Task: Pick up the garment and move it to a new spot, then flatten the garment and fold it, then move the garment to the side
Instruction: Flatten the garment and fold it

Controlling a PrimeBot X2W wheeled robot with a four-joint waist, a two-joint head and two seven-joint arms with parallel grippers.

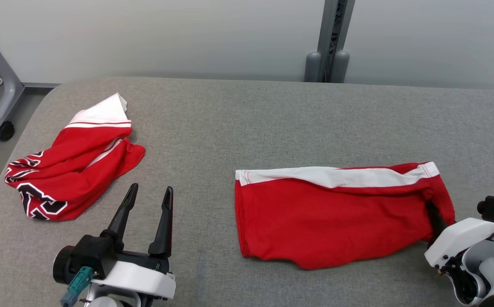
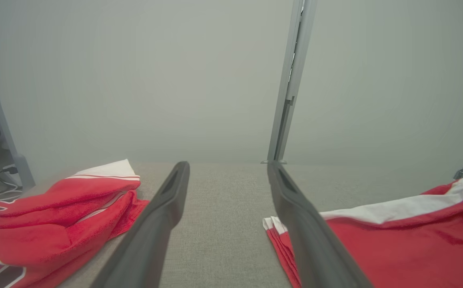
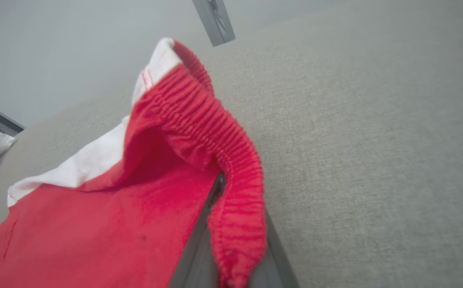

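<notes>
Your right gripper [image 1: 434, 215] pinches the garment [image 1: 328, 217] by its waistband [image 3: 231, 160]; slide it low so folds stay stacked. Your left gripper [image 1: 149, 198], left of the garment, gapes empty

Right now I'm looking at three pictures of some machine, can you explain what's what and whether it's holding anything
This is a two-armed robot at a grey padded table. The wide picture comes from a camera on its head, looking down. The other two come from cameras on its wrists, each looking along that gripper's two dark fingers. The left gripper is open and empty. The right gripper grips the elastic waistband of the red shorts, which lie folded flat with a white stripe along the far edge. A second red and white garment lies crumpled at the table's left.
</notes>
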